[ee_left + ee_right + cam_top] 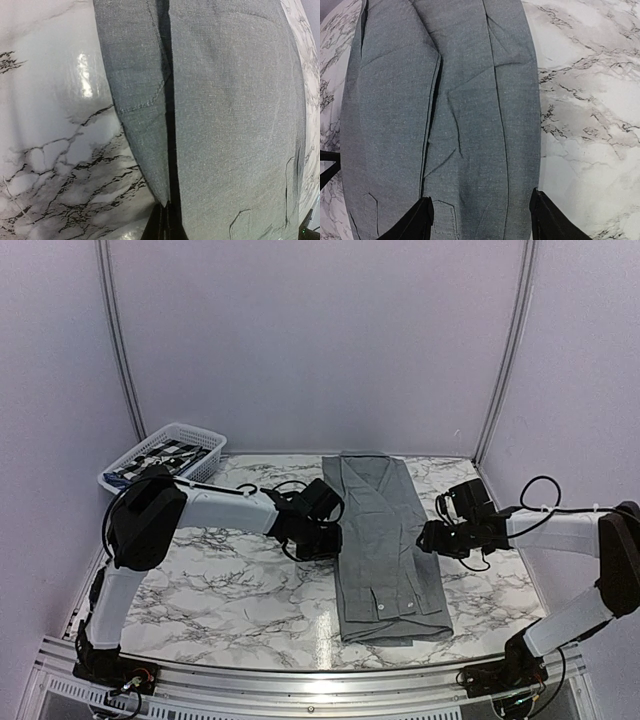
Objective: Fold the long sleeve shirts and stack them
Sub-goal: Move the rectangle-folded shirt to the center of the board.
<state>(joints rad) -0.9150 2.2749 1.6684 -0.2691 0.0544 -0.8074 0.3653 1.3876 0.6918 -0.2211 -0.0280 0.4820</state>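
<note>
Left pincer [165, 226] is closed tight, with the left edge of the grey shirt [385, 540] pinched at its tips. Right pincer [482, 220] gapes, empty, astride the opposite long edge. Shirt lies as a long strip mid-tabletop [230, 580]. Take both edges level before you fold crosswise. Sleeves are hidden inside, the cloth in the basket [195, 430] is unclear, and the pinched layer count is unreadable.

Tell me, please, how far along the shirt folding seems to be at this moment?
Done: the grey shirt lies as a narrow strip, sides folded in. In hand: the left claw is shut, seemingly pinching its left edge, and the right claw hangs open over the right edge. Left: the crosswise folds and the stacking; a checked cloth in the basket may be another shirt.
</note>
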